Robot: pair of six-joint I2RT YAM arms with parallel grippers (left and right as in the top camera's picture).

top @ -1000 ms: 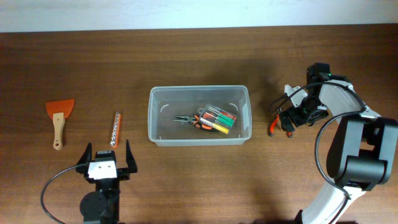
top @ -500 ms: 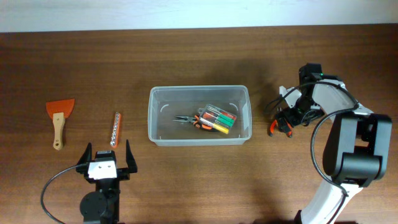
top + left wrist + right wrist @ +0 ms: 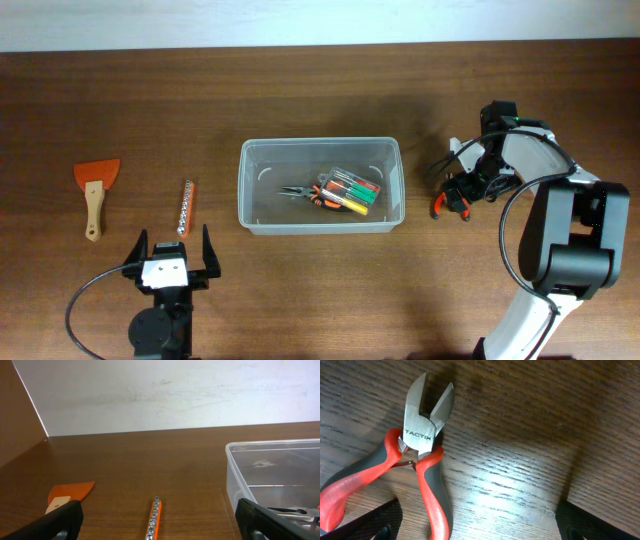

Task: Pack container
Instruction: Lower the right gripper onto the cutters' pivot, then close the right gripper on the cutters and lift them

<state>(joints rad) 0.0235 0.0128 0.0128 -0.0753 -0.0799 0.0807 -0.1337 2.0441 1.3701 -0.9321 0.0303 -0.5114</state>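
I see the brown wood table (image 3: 320,90) with the clear container (image 3: 320,141) between my two pincers: ahead and to the right of the left pincer (image 3: 173,250), well to the left of the right pincer (image 3: 480,522). Inside it lie a small clear case of yellow, green and red bits (image 3: 352,192) and, touching the case, needle-nose pliers (image 3: 300,193).

The left pincer's fingers stand wide apart with nothing between them. Ahead and to its left is an orange scraper with a wooden handle (image 3: 95,185). Just ahead is an orange rail of metal sockets (image 3: 185,207).

The right pincer is also spread. The red-and-black diagonal cutters (image 3: 422,440) lie flat on the wood between its fingertips, nearer the left one. Their joint is stamped "TACTIX".
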